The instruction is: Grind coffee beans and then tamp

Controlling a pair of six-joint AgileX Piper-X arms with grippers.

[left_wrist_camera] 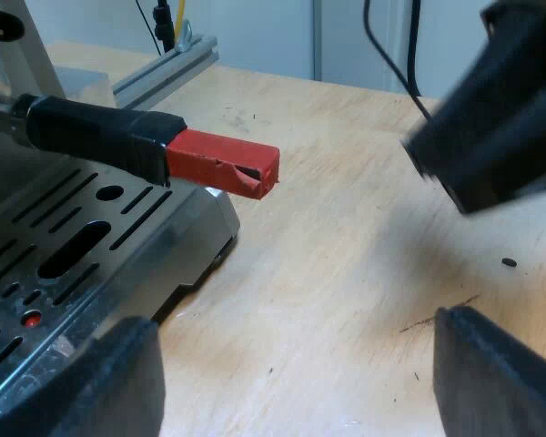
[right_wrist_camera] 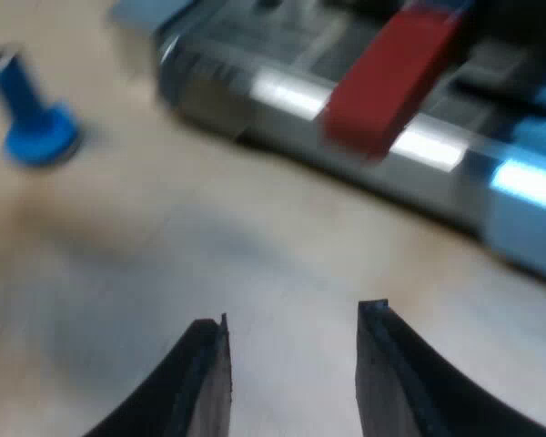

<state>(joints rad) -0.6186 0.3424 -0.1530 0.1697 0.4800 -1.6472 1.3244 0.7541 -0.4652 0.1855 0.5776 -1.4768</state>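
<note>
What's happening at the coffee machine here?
Nothing is held yet. The handle juts from the machine, its red end over the table. The left gripper hangs open, short of that red end; the right gripper is open over the table, facing it. The tamper stands on the table, untouched.

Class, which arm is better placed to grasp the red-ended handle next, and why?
Probably the right: the right hand is open, the handle's red end nearly straight ahead of it. The left hand, also open, has the handle lying crosswise.
</note>
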